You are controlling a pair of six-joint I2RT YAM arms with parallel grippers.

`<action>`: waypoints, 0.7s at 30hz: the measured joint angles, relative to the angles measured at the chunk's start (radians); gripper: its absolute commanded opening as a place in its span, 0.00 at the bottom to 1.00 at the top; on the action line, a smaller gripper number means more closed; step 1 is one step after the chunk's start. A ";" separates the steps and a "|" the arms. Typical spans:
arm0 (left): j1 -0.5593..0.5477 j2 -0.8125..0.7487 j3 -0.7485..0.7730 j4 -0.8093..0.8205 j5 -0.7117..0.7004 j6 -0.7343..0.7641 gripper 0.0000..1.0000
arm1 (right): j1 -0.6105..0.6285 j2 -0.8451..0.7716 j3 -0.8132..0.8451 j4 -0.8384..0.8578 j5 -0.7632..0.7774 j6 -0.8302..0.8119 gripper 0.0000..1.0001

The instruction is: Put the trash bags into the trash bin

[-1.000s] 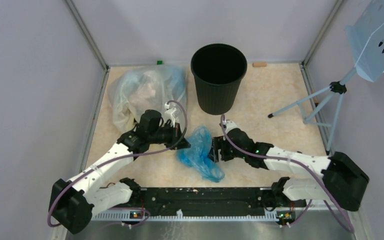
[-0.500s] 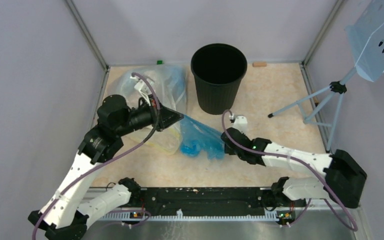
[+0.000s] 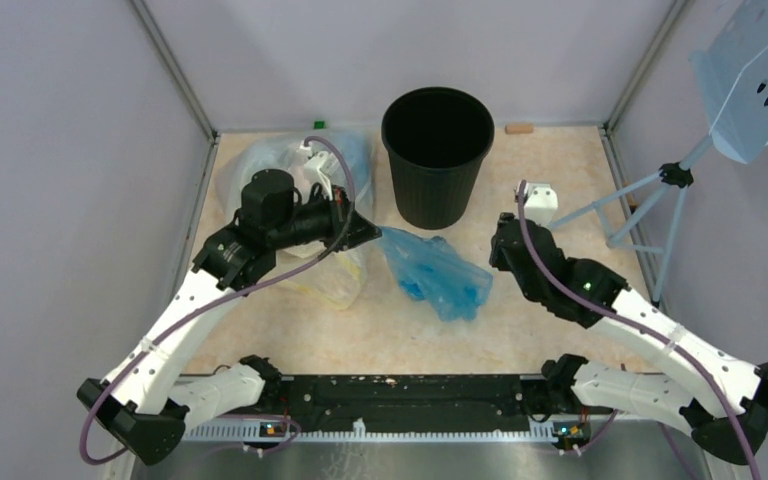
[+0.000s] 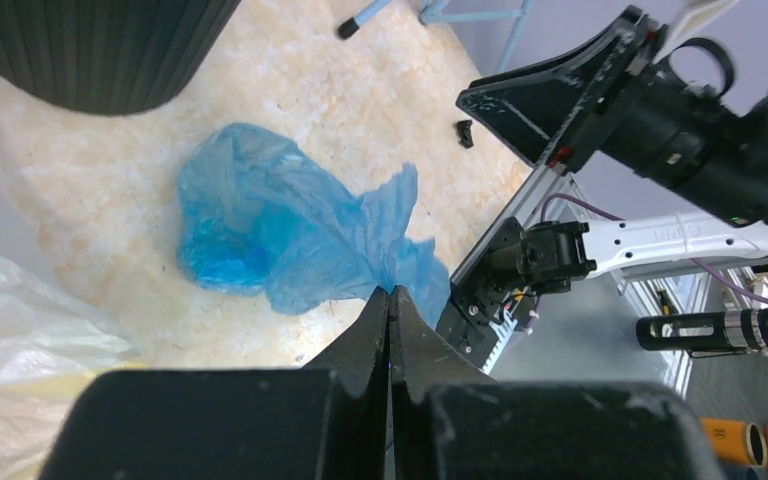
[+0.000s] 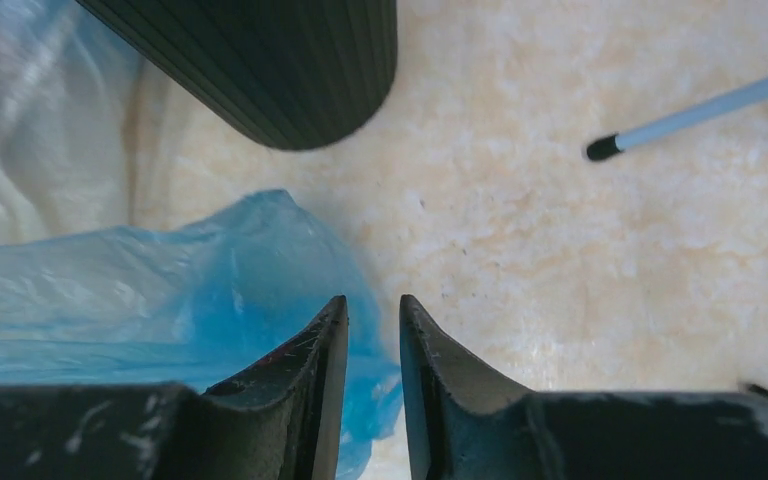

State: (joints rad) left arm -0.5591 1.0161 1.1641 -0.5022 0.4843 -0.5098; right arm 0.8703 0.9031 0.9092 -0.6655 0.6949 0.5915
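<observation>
The right arm has pulled back from the blue trash bag (image 3: 435,272) and swung toward the table's right side, while the left arm has carried its end of the film closer to the trash bin (image 3: 437,150). From above, the bag hangs crumpled in the air just in front of the bin, one corner drawn out to the left gripper (image 3: 368,233). The right gripper (image 3: 501,245) hangs just beside the bag's other edge. The large clear bag (image 3: 290,180) sits behind the left arm.

Left wrist view: the fingers meet tip to tip, pinched on a corner of the blue film (image 4: 280,235), with the bin's ribbed wall (image 4: 90,50) at top left.

Right wrist view: the jaws stand narrowly parted with nothing between them, above the bag's edge (image 5: 160,290), near the bin's base (image 5: 280,70).
</observation>
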 measured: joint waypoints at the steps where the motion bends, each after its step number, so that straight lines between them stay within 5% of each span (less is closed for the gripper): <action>1: 0.000 0.011 0.019 -0.004 -0.003 0.008 0.00 | 0.000 -0.001 0.045 -0.008 -0.002 -0.019 0.34; 9: 0.000 -0.012 0.048 -0.006 -0.021 0.046 0.00 | -0.003 0.002 0.093 -0.039 -0.092 -0.073 0.44; 13: 0.000 -0.039 0.004 -0.008 -0.043 0.056 0.01 | -0.003 -0.103 -0.084 0.023 -0.242 -0.080 0.66; 18: 0.000 -0.031 -0.011 -0.023 -0.060 0.068 0.04 | -0.003 -0.379 -0.345 0.153 -0.520 -0.121 0.67; 21: 0.000 -0.028 -0.011 -0.023 -0.060 0.076 0.04 | -0.003 -0.396 -0.409 0.255 -0.637 -0.137 0.68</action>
State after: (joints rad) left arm -0.5591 0.9882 1.1526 -0.5251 0.4244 -0.4343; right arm 0.8677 0.5072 0.4999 -0.4107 0.0574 0.4545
